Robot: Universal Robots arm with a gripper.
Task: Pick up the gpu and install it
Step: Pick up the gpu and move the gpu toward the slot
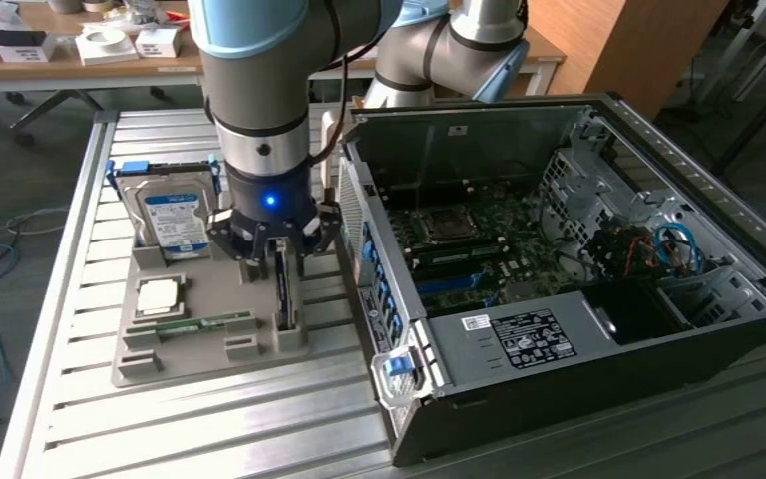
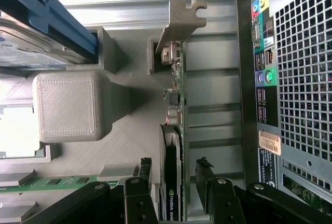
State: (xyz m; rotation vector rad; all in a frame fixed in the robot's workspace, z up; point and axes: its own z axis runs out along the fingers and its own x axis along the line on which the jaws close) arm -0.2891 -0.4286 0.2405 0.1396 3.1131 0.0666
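Your gripper (image 1: 280, 261) hangs over the grey holder tray (image 1: 184, 364), its fingers (image 2: 207, 185) spread wide on either side of the gpu (image 1: 283, 299) and gripping nothing. In the wrist view a gap shows between the card and at least one finger. The gpu stands on edge in its slot in the tray, with its silver bracket (image 2: 181, 19) at the end away from the gripper. The open computer case (image 1: 702, 160) lies just beside the slot on the exterior view's right, its port panel (image 2: 264, 73) facing the card. On the other side, a blue-labelled hard drive (image 1: 173, 215) stands upright. A CPU (image 1: 160, 296) lies flat and a green memory stick (image 1: 203, 324) stands on edge nearby on the tray.
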